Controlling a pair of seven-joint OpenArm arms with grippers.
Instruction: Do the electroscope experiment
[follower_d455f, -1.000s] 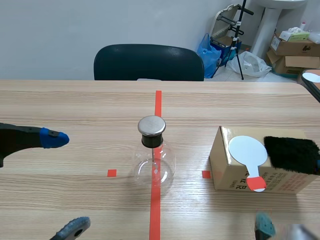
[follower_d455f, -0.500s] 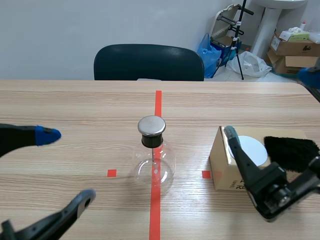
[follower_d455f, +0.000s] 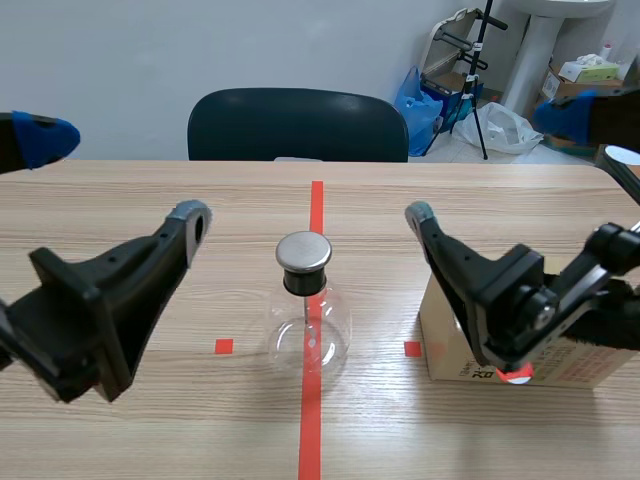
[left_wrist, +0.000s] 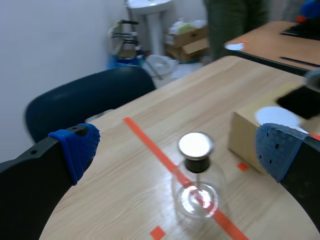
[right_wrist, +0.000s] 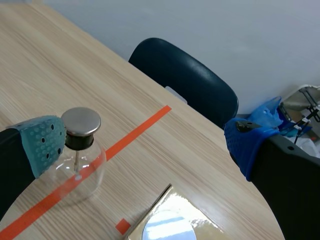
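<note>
Both arms are now raised from the near edge where they sat a second ago; the left gripper (follower_d455f: 118, 175) and right gripper (follower_d455f: 490, 160) hang spread wide and empty, so I judge the experiment barely begun. The electroscope flask (follower_d455f: 307, 320) stands on the tape line between and below them, touched by neither, with the box (follower_d455f: 440, 345) just behind the right arm

One glass flask (follower_d455f: 307, 320), one cardboard box (left_wrist: 247, 140) at three o'clock from it, one white disc (left_wrist: 277, 117) on the box, one chair (follower_d455f: 297, 125) at twelve.

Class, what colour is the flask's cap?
Silver-grey, shiny cap above a black collar; it shows best in the scene view.
</note>
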